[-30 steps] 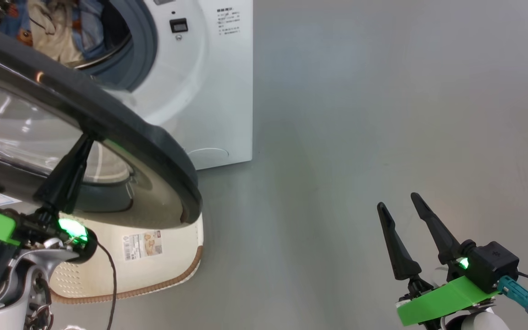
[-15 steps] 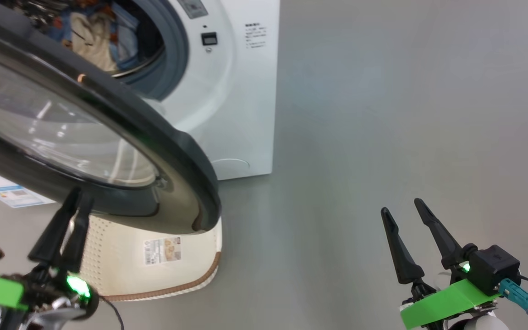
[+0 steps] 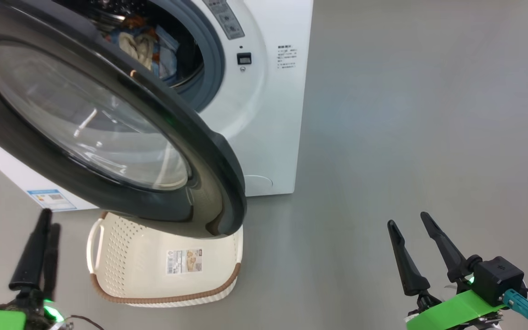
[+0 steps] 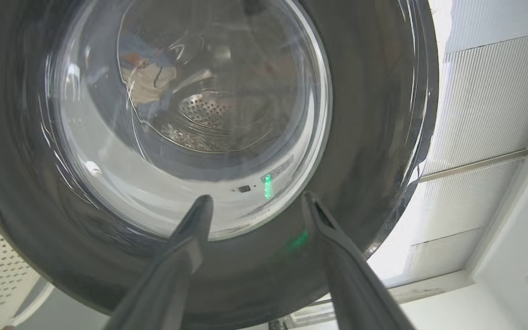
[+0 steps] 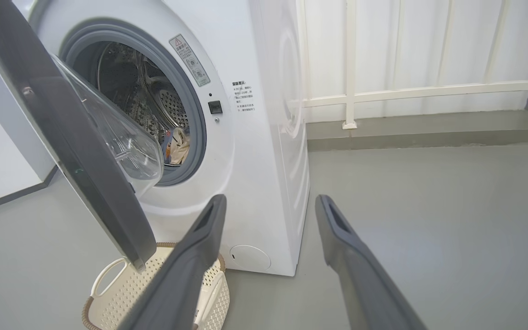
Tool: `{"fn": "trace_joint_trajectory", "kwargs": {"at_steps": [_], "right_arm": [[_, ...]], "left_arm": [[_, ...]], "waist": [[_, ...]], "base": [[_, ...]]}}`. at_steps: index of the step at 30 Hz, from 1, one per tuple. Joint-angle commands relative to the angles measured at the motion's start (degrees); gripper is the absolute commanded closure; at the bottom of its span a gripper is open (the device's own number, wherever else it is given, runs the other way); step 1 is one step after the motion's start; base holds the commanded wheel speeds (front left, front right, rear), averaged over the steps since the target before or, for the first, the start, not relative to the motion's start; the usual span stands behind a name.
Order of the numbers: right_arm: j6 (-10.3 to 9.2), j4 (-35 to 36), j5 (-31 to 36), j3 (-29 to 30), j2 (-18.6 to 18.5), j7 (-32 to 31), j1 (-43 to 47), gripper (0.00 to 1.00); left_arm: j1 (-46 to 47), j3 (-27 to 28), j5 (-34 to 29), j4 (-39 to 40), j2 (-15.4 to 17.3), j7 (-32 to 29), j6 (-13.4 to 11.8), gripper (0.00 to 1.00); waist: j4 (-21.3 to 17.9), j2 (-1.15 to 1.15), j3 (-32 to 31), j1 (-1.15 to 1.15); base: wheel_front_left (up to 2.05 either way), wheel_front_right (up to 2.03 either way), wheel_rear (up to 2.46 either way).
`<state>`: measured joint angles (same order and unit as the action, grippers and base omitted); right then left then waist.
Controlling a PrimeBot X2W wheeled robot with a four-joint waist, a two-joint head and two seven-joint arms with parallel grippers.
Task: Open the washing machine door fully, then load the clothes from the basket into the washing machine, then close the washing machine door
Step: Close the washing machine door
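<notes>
Both left hand (image 4: 255,199) and right hand (image 5: 268,199) gape empty, washing machine door (image 3: 85,119) facing the left.

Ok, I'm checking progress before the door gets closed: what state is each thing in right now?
washing machine door: open, swung out above the basket.
washing machine: drum mouth exposed.
clothes: inside the drum.
basket: upright on the floor, no clothes in the part that shows.
left gripper: open, holding nothing.
right gripper: open, holding nothing.
</notes>
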<state>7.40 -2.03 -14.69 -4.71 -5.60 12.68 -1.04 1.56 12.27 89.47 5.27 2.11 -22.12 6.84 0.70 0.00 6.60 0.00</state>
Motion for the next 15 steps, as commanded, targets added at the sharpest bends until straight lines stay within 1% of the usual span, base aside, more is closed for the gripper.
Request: {"fn": "trace_joint_trajectory", "kwargs": {"at_steps": [1,4,8,9,11,14,15], "right_arm": [[0.09,1.7,0.1,-1.0,-0.3,-0.3,0.1,0.0],[0.09,2.0,0.2,-0.7,-0.3,-0.5,0.6,0.0],[0.09,2.2,0.7,-0.2,-0.3,-0.8,1.7,0.0],[0.09,2.3,0.8,0.0,-0.3,-1.0,2.0,0.0],[0.09,2.6,1.1,0.4,-0.3,-1.2,2.6,0.0],[0.09,2.9,1.4,0.6,-0.2,-1.6,3.5,0.0],[0.09,2.9,1.4,0.6,-0.2,-1.6,3.5,0.0]], "left_arm": [[0.0,1.8,-6.1,3.2,1.2,3.8,0.6,0.0],[-1.6,0.0,-17.7,4.7,2.7,10.4,0.6,0.0],[-4.0,-2.9,-34.1,4.2,4.4,18.9,0.4,0.0],[-4.5,-3.7,-38.4,3.9,4.9,20.6,-0.2,0.0],[-5.5,-5.3,-47.2,3.2,6.3,23.4,-2.5,0.0],[-6.4,-7.5,-54.9,2.4,6.6,26.2,-5.3,0.0],[-6.4,-7.5,-54.9,2.4,6.6,26.2,-5.3,0.0]], "waist": [[0.5,0.0,-1.0,0.0],[0.7,0.0,-1.8,0.0],[0.9,0.0,-3.1,0.0],[1.0,0.0,-3.4,0.0],[1.1,0.0,-3.9,0.0],[1.5,0.0,-4.7,0.0],[1.5,0.0,-4.7,0.0]], "base": [[0.0,0.0,0.0],[0.0,0.0,0.0],[0.0,0.0,0.0],[0.0,0.0,0.0],[0.0,0.0,0.0],[0.0,0.0,0.0],[0.0,0.0,0.0]]}}
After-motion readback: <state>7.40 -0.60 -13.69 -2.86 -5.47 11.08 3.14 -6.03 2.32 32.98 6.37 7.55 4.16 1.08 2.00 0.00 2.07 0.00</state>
